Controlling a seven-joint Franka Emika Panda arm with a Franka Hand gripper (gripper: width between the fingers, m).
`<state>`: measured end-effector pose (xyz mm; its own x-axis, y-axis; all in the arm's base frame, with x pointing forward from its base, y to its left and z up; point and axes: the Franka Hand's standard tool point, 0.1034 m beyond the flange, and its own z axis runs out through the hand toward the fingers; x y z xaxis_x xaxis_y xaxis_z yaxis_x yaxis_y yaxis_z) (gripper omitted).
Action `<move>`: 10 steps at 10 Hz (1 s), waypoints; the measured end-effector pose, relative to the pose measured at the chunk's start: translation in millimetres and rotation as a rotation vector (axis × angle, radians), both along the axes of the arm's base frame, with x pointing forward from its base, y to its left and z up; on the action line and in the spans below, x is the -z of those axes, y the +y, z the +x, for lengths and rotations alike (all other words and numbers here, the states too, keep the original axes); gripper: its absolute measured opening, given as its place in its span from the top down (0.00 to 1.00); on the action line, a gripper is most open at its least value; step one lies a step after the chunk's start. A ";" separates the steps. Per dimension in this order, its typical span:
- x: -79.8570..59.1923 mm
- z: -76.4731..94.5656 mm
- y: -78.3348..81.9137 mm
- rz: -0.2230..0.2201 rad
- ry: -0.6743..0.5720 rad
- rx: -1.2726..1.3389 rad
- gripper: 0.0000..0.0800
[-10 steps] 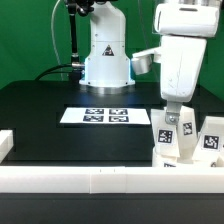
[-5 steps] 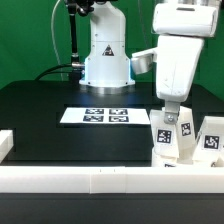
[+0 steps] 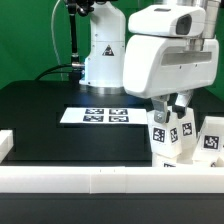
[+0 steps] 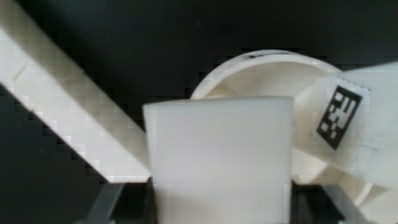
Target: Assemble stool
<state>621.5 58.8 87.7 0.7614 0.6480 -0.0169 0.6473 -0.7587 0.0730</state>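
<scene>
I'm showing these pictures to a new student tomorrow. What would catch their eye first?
Probably the bulky white arm, which fills the upper part of the exterior view's right. Below it, the tool is shut on a tagged white leg, among other tagged legs beside the long white rail. Next, the marker board stands out, flat on the black table.

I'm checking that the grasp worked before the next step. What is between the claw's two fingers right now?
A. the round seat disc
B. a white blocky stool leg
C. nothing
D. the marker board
B: in the wrist view the claw has a white stool leg between its fingers.
</scene>
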 end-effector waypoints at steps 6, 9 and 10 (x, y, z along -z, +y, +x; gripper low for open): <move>1.0 -0.9 0.3 0.033 -0.029 0.529 0.58; 1.2 -1.2 1.4 0.066 -0.042 0.922 0.58; 1.6 -0.6 1.5 0.079 -0.052 1.035 0.58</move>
